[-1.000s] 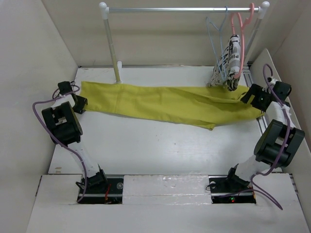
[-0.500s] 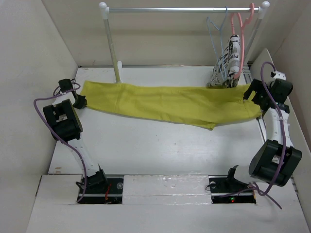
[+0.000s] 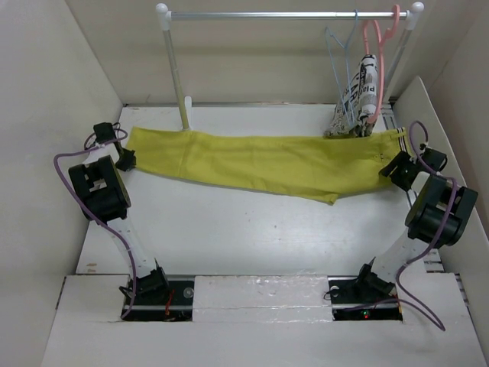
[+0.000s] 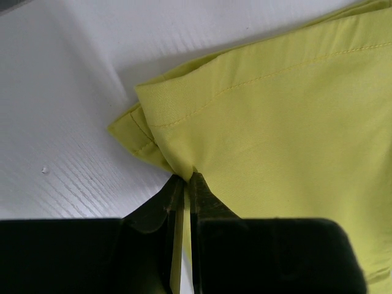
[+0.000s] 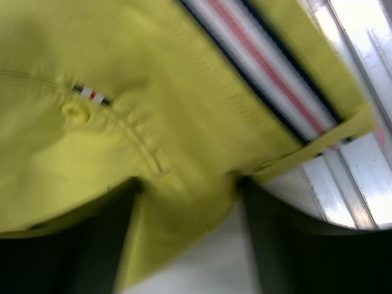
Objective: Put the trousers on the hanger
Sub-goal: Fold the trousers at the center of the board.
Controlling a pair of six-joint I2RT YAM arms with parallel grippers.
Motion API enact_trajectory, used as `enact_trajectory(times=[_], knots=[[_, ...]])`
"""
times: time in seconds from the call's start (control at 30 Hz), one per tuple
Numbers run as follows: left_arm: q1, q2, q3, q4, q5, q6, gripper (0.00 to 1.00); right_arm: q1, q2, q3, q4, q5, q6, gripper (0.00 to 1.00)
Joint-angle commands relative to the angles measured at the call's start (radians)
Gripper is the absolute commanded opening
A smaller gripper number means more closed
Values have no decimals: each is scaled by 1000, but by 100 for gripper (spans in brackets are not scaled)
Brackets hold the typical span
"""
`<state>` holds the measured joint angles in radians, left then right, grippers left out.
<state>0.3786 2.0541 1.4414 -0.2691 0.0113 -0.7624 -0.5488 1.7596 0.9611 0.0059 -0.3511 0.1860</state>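
The mustard-yellow trousers (image 3: 260, 164) lie flat across the table, leg hems at the left and striped waistband (image 5: 275, 73) at the right. My left gripper (image 3: 126, 159) is shut on the hem corner; in the left wrist view the yellow cloth (image 4: 275, 110) is pinched between the closed fingertips of that gripper (image 4: 187, 177). At the waistband end sits my right gripper (image 3: 397, 167), whose jaws (image 5: 187, 184) stand open astride the yellow cloth edge (image 5: 122, 92) in a blurred view. On the rail at the back right hangs the pale-blue hanger (image 3: 338, 73), bare.
A pink hanger with black-and-white printed cloth (image 3: 364, 92) hangs right beside the blue one. The rail (image 3: 290, 14) rests on a white post (image 3: 177, 76) at the back left. A metal track (image 5: 349, 165) runs along the table's right edge, and white walls close in both sides.
My left gripper has closed on the leg hem. The right gripper moved back toward the near side and down onto the waistband end, its jaws staying open.
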Motion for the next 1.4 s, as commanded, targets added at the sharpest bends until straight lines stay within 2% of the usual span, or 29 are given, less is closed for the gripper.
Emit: enact_trajectory(times=[0.0, 0.03, 0.1, 0.17, 0.33, 0.57, 0.7, 0.83, 0.97, 1.03, 1.1, 1.13, 1.17, 1.2, 1.23, 1.27, 1.33, 1.37], knots=[[17, -15, -6, -47, -115, 46, 0, 19, 69, -2, 89, -37, 111, 60], [17, -26, -6, -47, -125, 51, 0, 20, 72, -1, 94, -35, 115, 40], [17, -32, 0, -58, -160, 63, 0, 20, 52, 8, 43, 6, 96, 12], [17, -48, 8, -74, -191, 71, 0, 20, 11, -5, 8, 26, 80, 5], [17, -87, 4, -113, -301, 94, 0, -13, -191, -71, -122, 110, -14, 0], [17, -155, -15, -186, -421, 129, 0, -80, -353, -108, -257, 97, -108, 0], [17, -204, -45, -211, -475, 158, 0, -119, -430, -176, -294, 41, -137, 0], [17, -303, -148, -199, -464, 156, 0, -232, -500, -219, -365, -28, -174, 1], [17, -385, -216, -242, -497, 137, 0, -322, -601, -211, -550, -81, -290, 5], [17, -449, -277, -249, -504, 117, 0, -309, -638, -232, -566, -75, -298, 7], [17, -469, -308, -260, -502, 92, 0, -309, -660, -272, -514, -133, -254, 42], [17, -463, -306, -266, -502, 89, 0, -309, -652, -277, -495, -149, -241, 52], [17, -457, -291, -301, -508, 81, 3, -309, -646, -256, -517, -146, -240, 68], [17, -453, -271, -315, -516, 77, 10, -297, -641, -227, -533, -128, -252, 76], [17, -463, -238, -320, -507, 60, 18, -284, -632, -193, -553, -111, -256, 79], [17, -469, -222, -334, -490, 48, 34, -266, -624, -129, -573, -95, -258, 81], [8, -482, -170, -343, -416, 13, 42, -238, -614, -84, -578, -75, -235, 81], [-9, -479, -148, -355, -396, 8, 50, -229, -611, -65, -564, -69, -221, 82]])
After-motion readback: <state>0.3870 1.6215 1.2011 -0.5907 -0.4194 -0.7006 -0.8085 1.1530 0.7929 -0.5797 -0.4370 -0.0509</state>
